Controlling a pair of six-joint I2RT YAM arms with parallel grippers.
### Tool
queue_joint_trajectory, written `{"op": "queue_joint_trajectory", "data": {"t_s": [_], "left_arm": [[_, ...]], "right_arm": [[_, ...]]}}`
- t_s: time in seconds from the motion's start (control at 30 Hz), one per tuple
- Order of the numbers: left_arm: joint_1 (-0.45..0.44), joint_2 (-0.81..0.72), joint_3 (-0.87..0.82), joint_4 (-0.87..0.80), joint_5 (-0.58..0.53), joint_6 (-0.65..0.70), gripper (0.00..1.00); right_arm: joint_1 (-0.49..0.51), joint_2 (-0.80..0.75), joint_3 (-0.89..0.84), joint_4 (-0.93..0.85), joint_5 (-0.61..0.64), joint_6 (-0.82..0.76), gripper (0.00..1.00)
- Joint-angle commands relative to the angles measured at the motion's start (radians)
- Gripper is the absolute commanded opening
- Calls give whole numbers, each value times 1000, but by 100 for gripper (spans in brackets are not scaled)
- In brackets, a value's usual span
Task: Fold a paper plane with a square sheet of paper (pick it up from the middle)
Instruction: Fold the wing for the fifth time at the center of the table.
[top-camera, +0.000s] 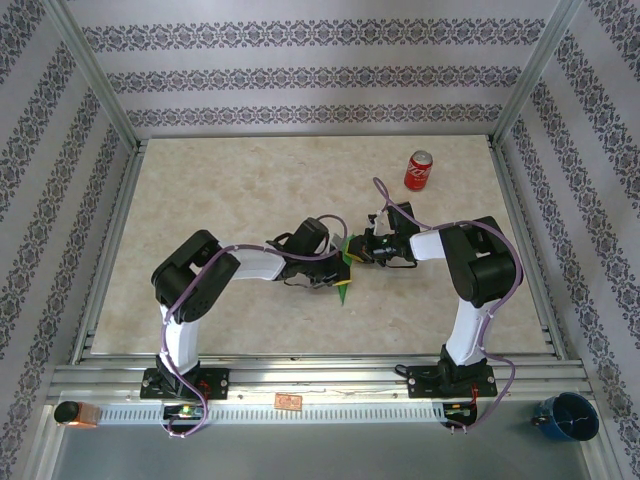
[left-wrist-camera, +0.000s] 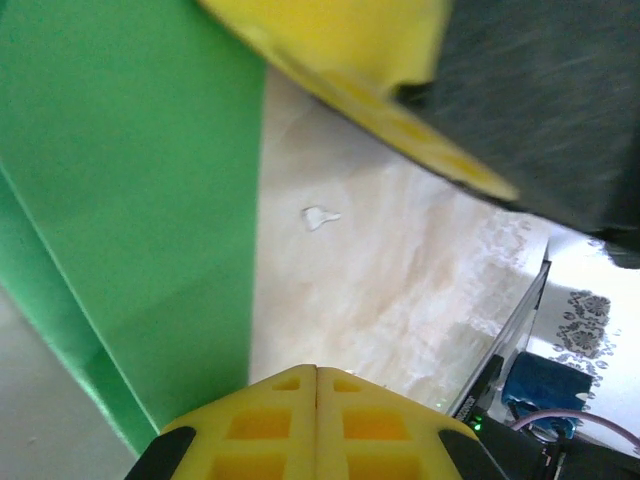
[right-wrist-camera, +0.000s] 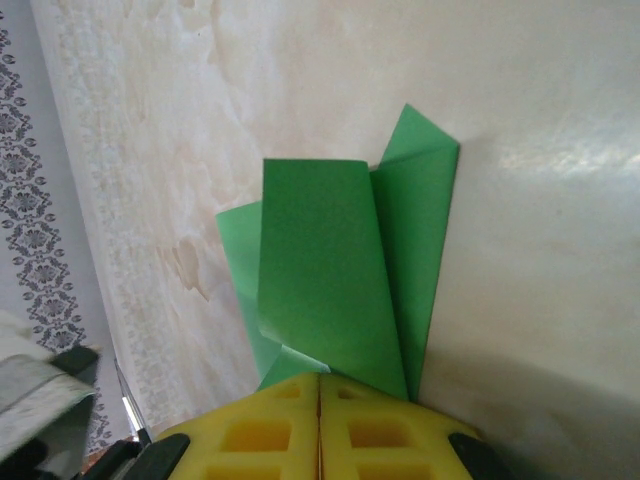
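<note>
As it sits near the middle of the counter (top-camera: 220, 190), the folded green paper (top-camera: 344, 284) (right-wrist-camera: 330, 270) points its narrow tip toward the near edge. Its layered flaps run straight into the right fingers (right-wrist-camera: 380, 435), which are closed and pinch one end. The left fingers (left-wrist-camera: 260, 440) are pressed shut too. The paper passes just beside them, and whether any of it is caught between them is unclear. A red soda can (top-camera: 419, 170) stands well apart, toward the far right.

No legible text or labels
</note>
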Motion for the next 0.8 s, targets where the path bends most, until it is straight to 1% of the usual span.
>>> {"op": "queue_joint_trajectory", "data": {"t_s": [0.0, 0.37, 0.6, 0.77], "left_arm": [[-3, 22, -38, 75, 32, -22, 0], [-15, 26, -77, 172, 71, -61, 0], [-23, 8, -101, 175, 88, -62, 0], [-41, -13, -116, 168, 78, -60, 0]], "right_arm": [[31, 28, -22, -53, 61, -18, 10], [31, 34, -19, -54, 62, -20, 10], [32, 34, -21, -55, 67, -20, 10], [33, 36, -20, -58, 69, -21, 10]]}}
